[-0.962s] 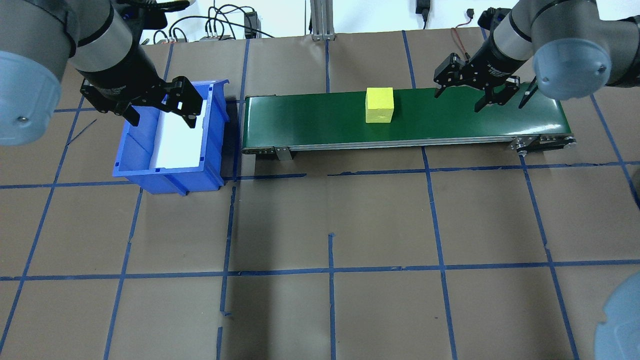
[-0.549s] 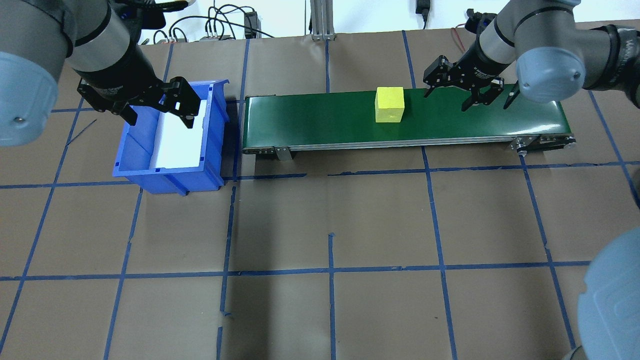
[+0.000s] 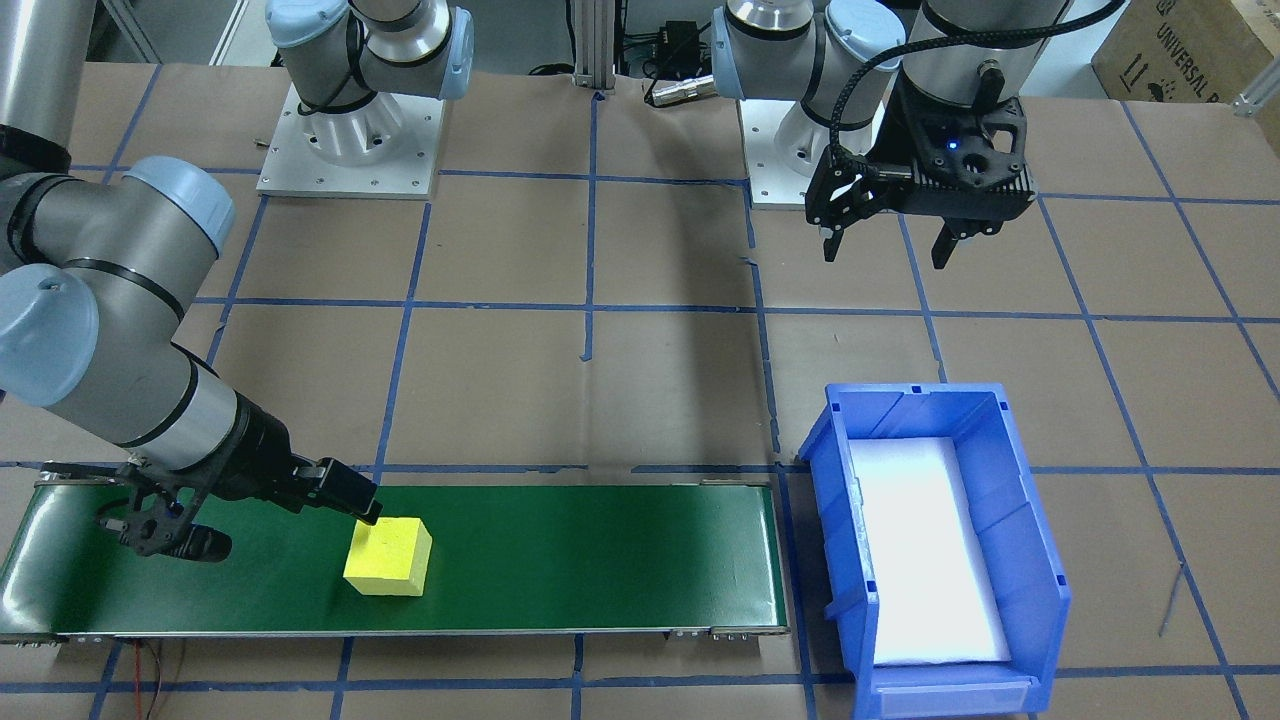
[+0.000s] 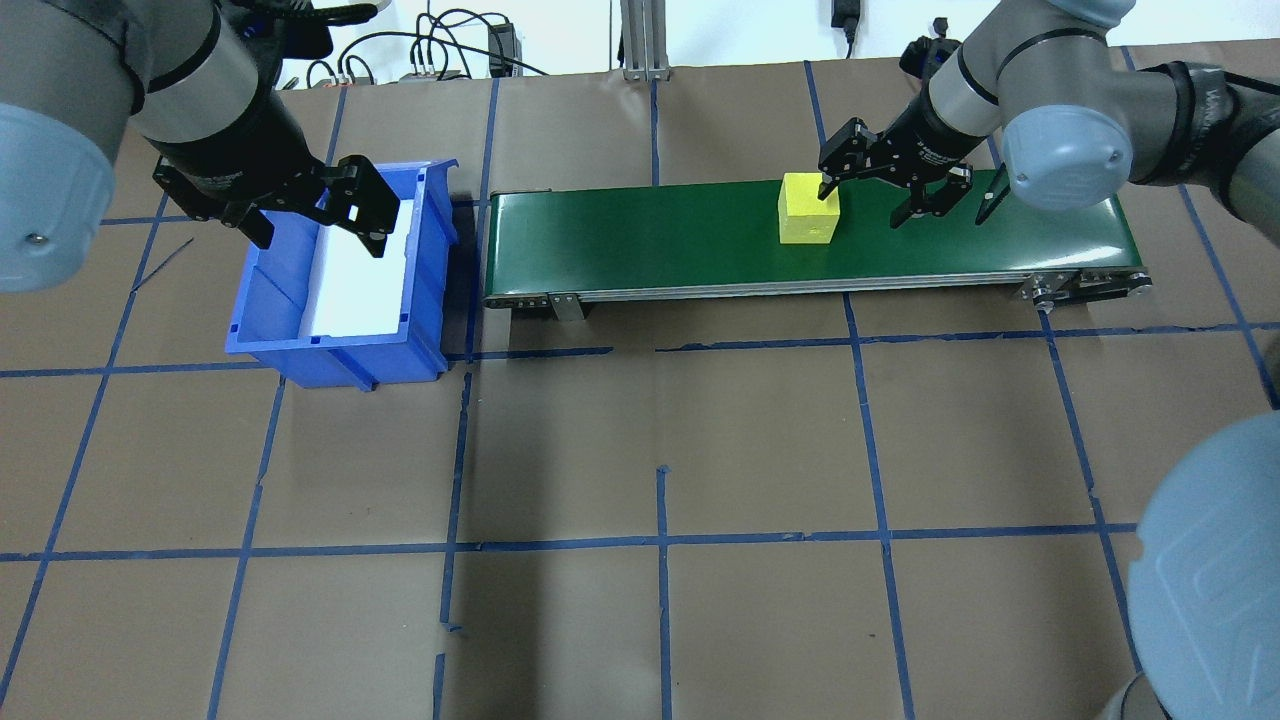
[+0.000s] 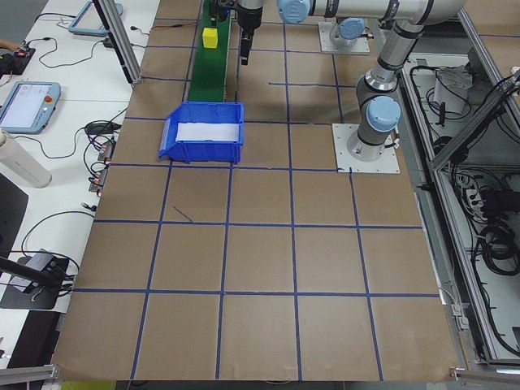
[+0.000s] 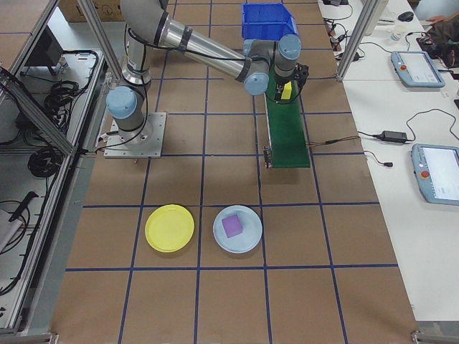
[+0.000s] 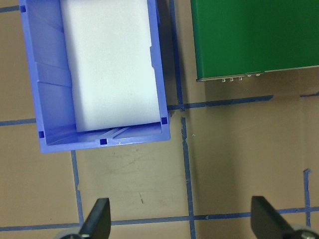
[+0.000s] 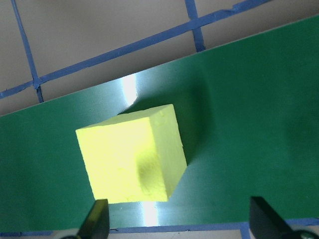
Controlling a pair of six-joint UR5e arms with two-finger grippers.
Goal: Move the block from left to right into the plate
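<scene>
Yellow: one block [image 4: 809, 209], one plate [image 6: 169, 228]; purple cube [image 6: 232, 226], probably.

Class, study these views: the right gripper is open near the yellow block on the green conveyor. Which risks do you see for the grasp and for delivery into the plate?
1. The right gripper is off-centre: one fingertip overlaps the yellow block, so descending might knock it.
2. The block sits square on the green conveyor; a skewed grip would risk a corner pinch.
3. A light blue plate adjoins the yellow plate; delivery might err.
</scene>
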